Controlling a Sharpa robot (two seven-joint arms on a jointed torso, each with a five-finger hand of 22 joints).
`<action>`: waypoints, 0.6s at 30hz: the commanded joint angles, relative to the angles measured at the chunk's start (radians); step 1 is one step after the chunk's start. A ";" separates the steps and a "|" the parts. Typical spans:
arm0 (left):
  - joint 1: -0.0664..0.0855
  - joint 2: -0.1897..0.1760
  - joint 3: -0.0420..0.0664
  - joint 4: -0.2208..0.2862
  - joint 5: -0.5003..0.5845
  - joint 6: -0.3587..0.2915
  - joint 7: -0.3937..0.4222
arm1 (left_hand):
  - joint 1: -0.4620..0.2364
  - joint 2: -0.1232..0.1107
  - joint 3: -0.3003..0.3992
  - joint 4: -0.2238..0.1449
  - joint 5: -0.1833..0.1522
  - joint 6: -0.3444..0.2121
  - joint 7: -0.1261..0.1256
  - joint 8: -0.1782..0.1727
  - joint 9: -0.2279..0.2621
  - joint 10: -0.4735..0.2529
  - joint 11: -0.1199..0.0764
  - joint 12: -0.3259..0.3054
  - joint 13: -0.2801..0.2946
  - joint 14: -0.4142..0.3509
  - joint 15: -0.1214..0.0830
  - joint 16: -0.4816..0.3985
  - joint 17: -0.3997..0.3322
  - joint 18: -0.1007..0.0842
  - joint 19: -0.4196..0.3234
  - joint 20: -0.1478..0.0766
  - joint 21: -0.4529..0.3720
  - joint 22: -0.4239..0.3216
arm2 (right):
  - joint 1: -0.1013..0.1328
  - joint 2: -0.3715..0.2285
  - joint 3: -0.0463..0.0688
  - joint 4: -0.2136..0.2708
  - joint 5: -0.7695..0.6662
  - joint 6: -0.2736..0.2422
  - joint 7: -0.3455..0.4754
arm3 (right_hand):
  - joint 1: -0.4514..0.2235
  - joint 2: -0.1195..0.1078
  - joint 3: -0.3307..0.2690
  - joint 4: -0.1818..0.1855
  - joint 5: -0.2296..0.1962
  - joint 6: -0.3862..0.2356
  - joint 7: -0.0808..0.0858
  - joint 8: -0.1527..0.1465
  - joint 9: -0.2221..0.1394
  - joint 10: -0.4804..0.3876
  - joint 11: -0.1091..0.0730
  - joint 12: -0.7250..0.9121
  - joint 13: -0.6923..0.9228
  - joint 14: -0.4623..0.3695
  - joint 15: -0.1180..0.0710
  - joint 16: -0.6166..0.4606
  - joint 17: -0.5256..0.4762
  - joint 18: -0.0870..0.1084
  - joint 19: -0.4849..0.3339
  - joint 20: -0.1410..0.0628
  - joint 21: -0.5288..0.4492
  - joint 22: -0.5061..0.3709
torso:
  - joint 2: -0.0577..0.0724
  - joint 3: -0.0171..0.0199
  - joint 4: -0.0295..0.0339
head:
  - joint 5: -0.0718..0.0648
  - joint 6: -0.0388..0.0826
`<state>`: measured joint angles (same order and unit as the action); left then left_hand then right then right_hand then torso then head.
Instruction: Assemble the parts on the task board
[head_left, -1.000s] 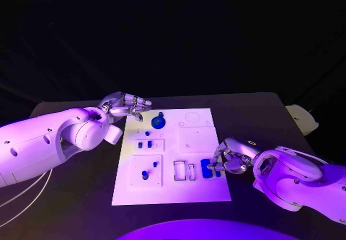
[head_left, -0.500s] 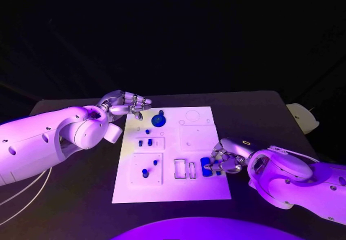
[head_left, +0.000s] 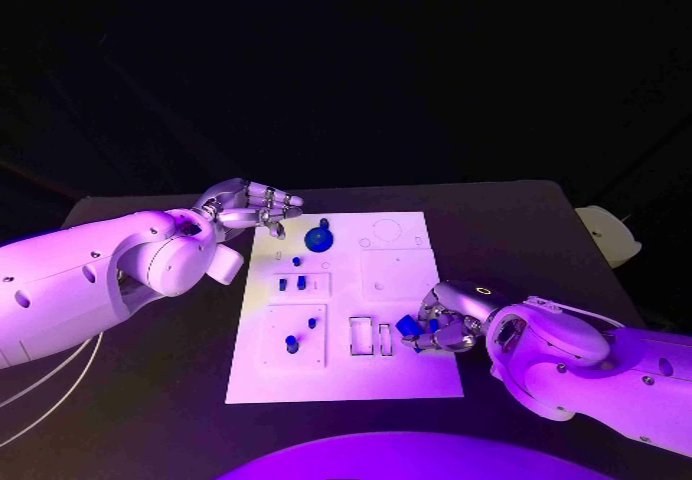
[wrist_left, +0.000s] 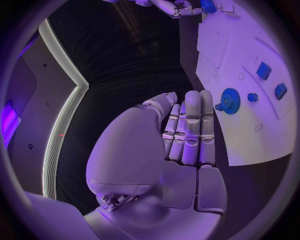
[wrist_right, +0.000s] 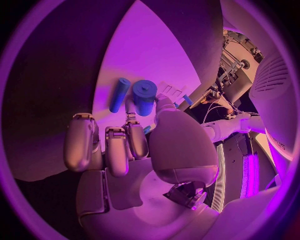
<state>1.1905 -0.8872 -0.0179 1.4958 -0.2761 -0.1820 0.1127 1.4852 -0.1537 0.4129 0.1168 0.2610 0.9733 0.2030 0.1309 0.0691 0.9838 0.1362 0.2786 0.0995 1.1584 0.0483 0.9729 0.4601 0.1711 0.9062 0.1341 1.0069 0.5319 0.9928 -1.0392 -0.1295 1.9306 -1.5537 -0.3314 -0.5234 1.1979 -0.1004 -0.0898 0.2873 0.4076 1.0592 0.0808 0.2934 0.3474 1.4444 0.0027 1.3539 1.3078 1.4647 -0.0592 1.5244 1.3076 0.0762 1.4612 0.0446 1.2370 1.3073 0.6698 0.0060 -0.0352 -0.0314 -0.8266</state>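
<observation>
The white task board (head_left: 378, 375) lies mid-table. My right hand (head_left: 447, 322) sits at its right edge, thumb and a finger pinching a thick blue cylinder (head_left: 410, 328) (wrist_right: 144, 97) tilted just above the board. Beside it on the board lies a thinner blue rod (wrist_right: 119, 94). My left hand (head_left: 254, 210) (wrist_left: 187, 132) hovers off the board's far left corner, fingers side by side, holding nothing. Near it a blue gear (head_left: 319, 239) (wrist_left: 230, 101) sits on the board. Two small blue blocks (head_left: 291, 284) and another blue piece (head_left: 293, 343) stand in the left column.
Empty rectangular slots (head_left: 369, 337) lie just left of the right hand. A white object (head_left: 606, 236) sits at the table's right edge. Thin cables (head_left: 43, 392) hang off the table's left side.
My right hand has moved left onto the board's edge and tilted the thick blue cylinder, which it was already holding. The left hand has stayed in place.
</observation>
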 joint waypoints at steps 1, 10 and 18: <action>0.000 -0.001 0.001 0.004 0.006 0.009 0.002 | -0.004 0.003 -0.004 0.002 -0.002 -0.006 0.001 0.007 0.001 -0.007 0.000 0.005 0.002 -0.004 0.001 0.004 -0.001 0.014 0.004 0.004 0.003 -0.001 | -0.011 0.008 -0.005 -0.007 -0.021 0.029 -0.027 | -0.004 0.000 -0.007 0.001 -0.006 0.002 -0.008 0.001 -0.001 0.001 -0.005 0.004 0.053 0.082 -0.006 0.003 0.146 -0.014 0.011 -0.001 0.007 0.147 | 0.000 0.0003 0.0001 | 0.000 -0.001; 0.000 -0.004 0.001 0.006 0.007 0.011 0.001 | -0.008 0.006 -0.004 0.006 -0.001 -0.002 -0.001 0.013 0.002 -0.011 -0.001 0.010 0.002 -0.005 0.001 0.005 -0.002 0.014 0.003 0.005 0.002 -0.002 | -0.020 0.023 -0.005 -0.010 -0.005 -0.049 -0.042 | 0.012 0.040 -0.009 0.000 0.010 0.015 -0.016 0.011 0.017 0.007 -0.011 0.008 0.061 0.084 -0.012 0.005 0.153 -0.016 0.015 -0.005 0.016 0.152 | -0.001 0.0001 0.0000 | 0.000 0.000; 0.000 -0.005 0.001 0.006 0.008 0.011 0.001 | -0.009 0.006 -0.003 0.006 -0.001 -0.002 -0.002 0.014 0.003 -0.012 -0.001 0.011 0.002 -0.005 0.001 0.005 -0.002 0.014 0.003 0.005 0.001 -0.002 | -0.020 0.005 -0.003 0.023 -0.001 -0.158 -0.045 | 0.071 0.075 0.005 -0.009 0.141 0.029 -0.029 0.017 0.036 0.028 -0.024 0.031 0.086 0.089 -0.023 0.015 0.178 -0.022 0.028 -0.014 0.051 0.168 | -0.002 0.0003 -0.0006 | 0.002 0.002</action>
<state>1.1905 -0.8929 -0.0178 1.4992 -0.2753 -0.1817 0.1102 1.4813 -0.1498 0.4101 0.1196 0.2610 0.9733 0.2030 0.1384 0.0706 0.9802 0.1325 0.2848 0.1002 1.1584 0.0482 0.9729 0.4591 0.1710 0.9062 0.1341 1.0069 0.5310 0.9728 -1.0300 -0.1336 1.9439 -1.5579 -0.4244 -0.5493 1.2393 -0.0383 -0.0933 0.2826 0.5402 1.0787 0.0644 0.3010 0.3686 1.4650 -0.0178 1.3822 1.3076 1.4647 -0.0738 1.5360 1.3075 0.0607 1.4685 0.0373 1.2849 1.3079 0.6683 0.0064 -0.0354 -0.0297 -0.8258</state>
